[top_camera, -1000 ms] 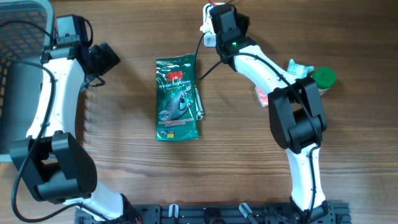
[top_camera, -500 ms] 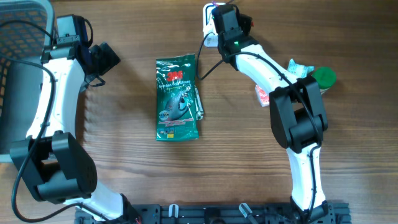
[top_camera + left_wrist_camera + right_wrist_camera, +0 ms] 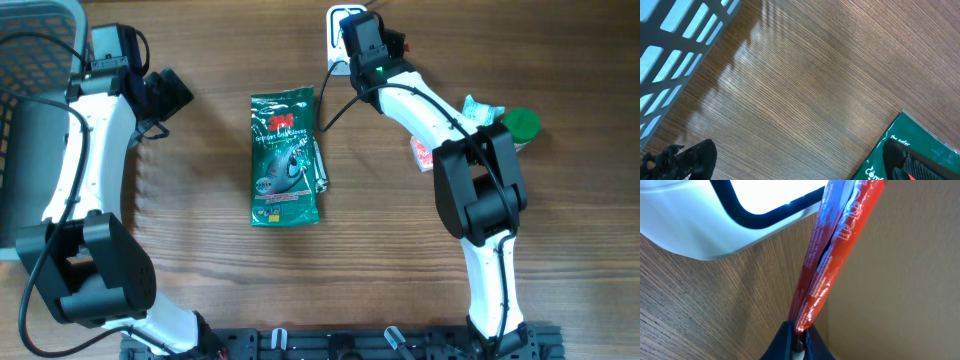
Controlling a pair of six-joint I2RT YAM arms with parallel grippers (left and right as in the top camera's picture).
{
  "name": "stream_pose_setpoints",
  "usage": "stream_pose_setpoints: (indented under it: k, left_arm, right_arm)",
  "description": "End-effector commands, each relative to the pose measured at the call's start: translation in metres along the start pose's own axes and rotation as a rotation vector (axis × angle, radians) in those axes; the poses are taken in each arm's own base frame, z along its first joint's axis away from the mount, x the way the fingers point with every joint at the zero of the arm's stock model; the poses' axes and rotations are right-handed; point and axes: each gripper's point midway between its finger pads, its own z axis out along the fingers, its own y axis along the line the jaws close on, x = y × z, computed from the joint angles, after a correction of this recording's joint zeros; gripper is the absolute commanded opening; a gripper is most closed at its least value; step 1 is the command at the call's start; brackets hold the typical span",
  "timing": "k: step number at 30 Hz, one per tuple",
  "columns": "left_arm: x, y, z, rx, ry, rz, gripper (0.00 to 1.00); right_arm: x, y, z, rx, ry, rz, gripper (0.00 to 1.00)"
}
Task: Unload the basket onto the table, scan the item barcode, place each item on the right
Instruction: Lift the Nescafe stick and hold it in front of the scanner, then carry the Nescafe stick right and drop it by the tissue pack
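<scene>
right gripper [image 3: 799, 341]: clenched on the red packet [image 3: 832, 255]; its lower end is pinched between the fingertips.
red packet: held edge-on, extending from the fingertips up to just beside the lit window of the scanner [image 3: 700, 225]; contact cannot be told.
scanner: white housing, seen at the far edge of the table [image 3: 380, 250].
left gripper [image 3: 172, 92]: jaws spread wide, nothing gripped; positioned between the basket [image 3: 40, 30] and the green pouch [image 3: 286, 160].
green pouch: laid flat mid-table, well apart from the right gripper.
</scene>
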Motion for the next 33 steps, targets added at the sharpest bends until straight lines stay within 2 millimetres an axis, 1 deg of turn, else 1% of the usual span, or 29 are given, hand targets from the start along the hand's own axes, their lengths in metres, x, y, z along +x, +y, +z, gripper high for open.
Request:
stream_pose_setpoints:
  k: [1,4,5,7,8,9,11,12,14,15,17,18,20,21,22,23,24,25,26,29,33]
  left_arm:
    - [-0.004,0.005,-0.001,-0.002,-0.006,-0.021,1.00]
    - [-0.004,0.005,-0.001,-0.002,-0.006,-0.021,1.00]
    - [-0.004,0.005,-0.001,-0.002,-0.006,-0.021,1.00]
    - [-0.004,0.005,-0.001,-0.002,-0.006,-0.021,1.00]
    - [-0.004,0.005,-0.001,-0.002,-0.006,-0.021,1.00]
    - [-0.004,0.005,-0.001,-0.002,-0.006,-0.021,1.00]
    - [-0.004,0.005,-0.001,-0.002,-0.006,-0.021,1.00]
    - [-0.004,0.005,-0.001,-0.002,-0.006,-0.021,1.00]
    - [-0.004,0.005,-0.001,-0.002,-0.006,-0.021,1.00]
    - [-0.004,0.005,-0.001,-0.002,-0.006,-0.021,1.00]
    - [-0.004,0.005,-0.001,-0.002,-0.006,-0.021,1.00]
    - [-0.004,0.005,-0.001,-0.002,-0.006,-0.021,1.00]
    - [-0.004,0.005,-0.001,-0.002,-0.006,-0.021,1.00]
    - [-0.004,0.005,-0.001,-0.002,-0.006,-0.021,1.00]
    - [-0.004,0.005,-0.001,-0.002,-0.006,-0.021,1.00]
    - [-0.004,0.005,-0.001,-0.002,-0.006,-0.021,1.00]
    - [-0.004,0.005,-0.001,-0.002,-0.006,-0.021,1.00]
    - [-0.004,0.005,-0.001,-0.002,-0.006,-0.021,1.00]
    - [-0.004,0.005,-0.001,-0.002,-0.006,-0.021,1.00]
    - [-0.004,0.005,-0.001,-0.002,-0.006,-0.021,1.00]
    - [-0.004,0.005,-0.001,-0.002,-0.006,-0.021,1.00]
  right_arm:
    - [-0.004,-0.016,-0.013,0.004,-0.060,0.105,0.04]
    - [-0.004,-0.053,-0.040,0.027,-0.143,0.257,0.04]
    - [-0.001,-0.067,-0.052,0.037,-0.166,0.296,0.04]
    - [0.010,-0.096,-0.083,0.042,-0.221,0.390,0.04]
    - [0.013,-0.104,-0.092,0.038,-0.240,0.428,0.04]
    - [0.019,-0.113,-0.106,0.026,-0.266,0.478,0.04]
    - [0.032,-0.125,-0.134,-0.016,-0.309,0.572,0.04]
    - [0.040,-0.128,-0.145,-0.045,-0.325,0.618,0.04]
    - [0.057,-0.131,-0.164,-0.103,-0.344,0.702,0.04]
    - [0.070,-0.130,-0.175,-0.154,-0.347,0.762,0.04]
    - [0.088,-0.121,-0.185,-0.237,-0.330,0.831,0.04]
    - [0.101,-0.110,-0.188,-0.304,-0.294,0.874,0.04]
    - [0.121,-0.085,-0.189,-0.411,-0.203,0.920,0.04]
    - [0.140,-0.053,-0.188,-0.527,-0.082,0.950,0.07]
    - [0.153,-0.034,-0.187,-0.591,0.003,0.976,0.07]
    - [0.162,-0.020,-0.184,-0.628,0.072,1.012,0.04]
    - [0.175,-0.003,-0.179,-0.664,0.166,1.078,0.04]
    - [0.180,0.006,-0.176,-0.679,0.209,1.106,0.04]
    - [0.187,0.020,-0.171,-0.698,0.265,1.134,0.04]
    - [0.198,0.052,-0.160,-0.733,0.336,1.119,0.04]
    - [0.203,0.094,-0.143,-0.761,0.387,1.107,0.05]
